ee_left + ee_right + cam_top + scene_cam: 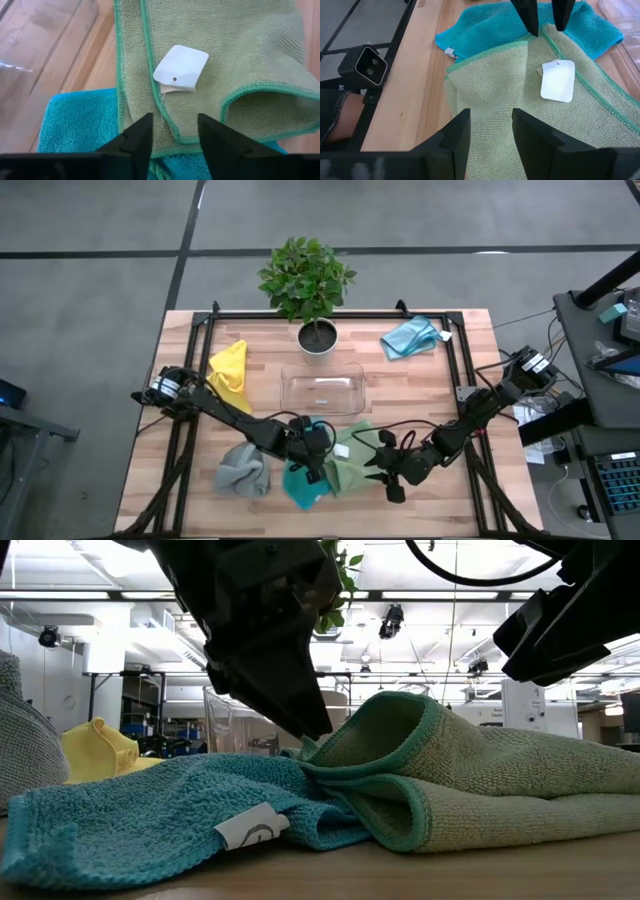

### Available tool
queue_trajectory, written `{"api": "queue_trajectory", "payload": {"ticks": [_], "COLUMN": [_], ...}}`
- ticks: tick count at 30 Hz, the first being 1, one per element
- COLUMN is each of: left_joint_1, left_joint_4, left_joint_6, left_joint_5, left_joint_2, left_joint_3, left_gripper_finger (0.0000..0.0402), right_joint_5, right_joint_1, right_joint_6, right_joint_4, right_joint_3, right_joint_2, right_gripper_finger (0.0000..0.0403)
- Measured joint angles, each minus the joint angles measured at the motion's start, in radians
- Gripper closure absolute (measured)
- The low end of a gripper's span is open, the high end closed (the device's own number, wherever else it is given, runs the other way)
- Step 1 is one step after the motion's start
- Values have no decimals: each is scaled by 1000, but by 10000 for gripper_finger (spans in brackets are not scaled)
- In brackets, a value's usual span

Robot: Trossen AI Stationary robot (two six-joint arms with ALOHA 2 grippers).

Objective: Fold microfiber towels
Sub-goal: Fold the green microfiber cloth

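1. A soft grey microfiber towel lay crumpled at the near left of the wooden table, and a yellow microfiber towel sat bunched farther back on the left; neither looked folded.
2. A teal terry towel lay rumpled at the near centre, partly under a sage green towel with a darker green hem just to its right.
3. The left gripper hovered over the green towel's edge beside its white tag, fingers apart and holding nothing.
4. A clear plastic tray stood behind, in front of a potted plant.
5. The right gripper hung over the green towel's right part, fingers apart, empty.
6. A light blue towel lay loose at the far right.
7. Judged so, no towel was finished; all five remained.
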Motion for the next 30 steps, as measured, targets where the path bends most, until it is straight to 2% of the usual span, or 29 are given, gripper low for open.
{"api": "queue_trajectory", "payload": {"ticks": [3, 7, 16, 25, 30], "left_joint_1": [0, 0, 0, 0, 0], "left_joint_4": [0, 3, 3, 29, 38], "left_joint_6": [-1, -2, -28, -28, -27], "left_joint_5": [6, 9, 33, 32, 29], "left_joint_2": [0, 0, 1, 19, 27], "left_joint_3": [-1, -6, -14, -14, -14], "left_gripper_finger": [238, 243, 306, 339, 388], "right_joint_5": [0, 0, 0, 0, 0], "right_joint_1": [0, 0, 0, 0, 0], "right_joint_6": [0, -1, -1, -2, -2], "right_joint_4": [0, 0, 0, 0, 0], "right_joint_3": [0, 0, 0, 0, 0], "right_joint_2": [0, 0, 0, 0, 0], "right_gripper_finger": [268, 268, 268, 268, 268]}}
